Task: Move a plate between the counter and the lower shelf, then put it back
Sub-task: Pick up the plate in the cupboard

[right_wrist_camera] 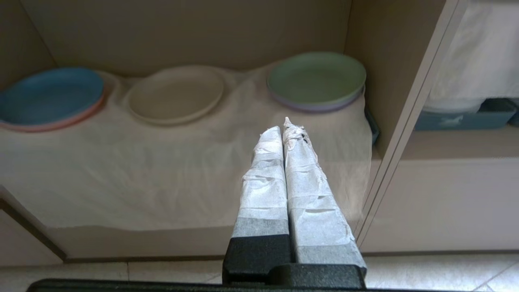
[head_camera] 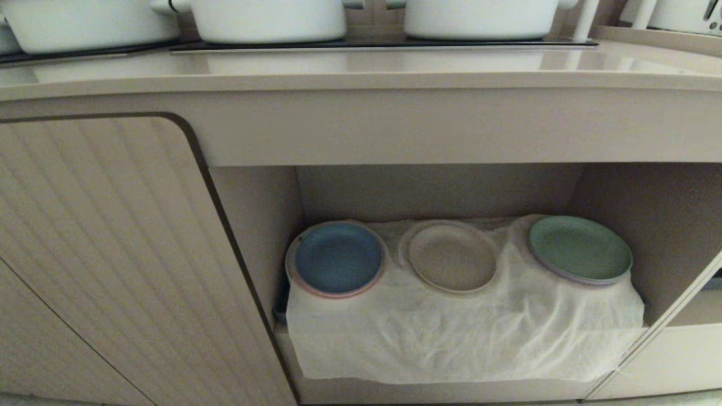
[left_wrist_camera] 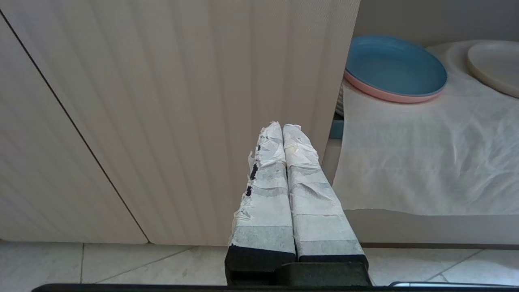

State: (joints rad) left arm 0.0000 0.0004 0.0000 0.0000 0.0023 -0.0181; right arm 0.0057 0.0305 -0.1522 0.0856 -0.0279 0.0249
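Head view: plate (head_camera: pixel 452 257) on the lower shelf (head_camera: pixel 440 192), between blue plate (head_camera: pixel 337 258) and green plate (head_camera: pixel 580 248); tabletop (head_camera: pixel 361 70) above. Left wrist view: left hand (left_wrist_camera: pixel 282 126) pressed closed, empty, facing cabinet door (left_wrist_camera: pixel 182 101). Right wrist view: right hand (right_wrist_camera: pixel 282 123) closed, empty, plate (right_wrist_camera: pixel 175 95) well beyond its tips.

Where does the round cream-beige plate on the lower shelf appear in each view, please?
Head view: the cream-beige plate sits middle of three on the white cloth.
Left wrist view: only its edge shows, at the far right.
Right wrist view: upper centre-left.
Shared landmark: the blue plate with pink rim beside it.
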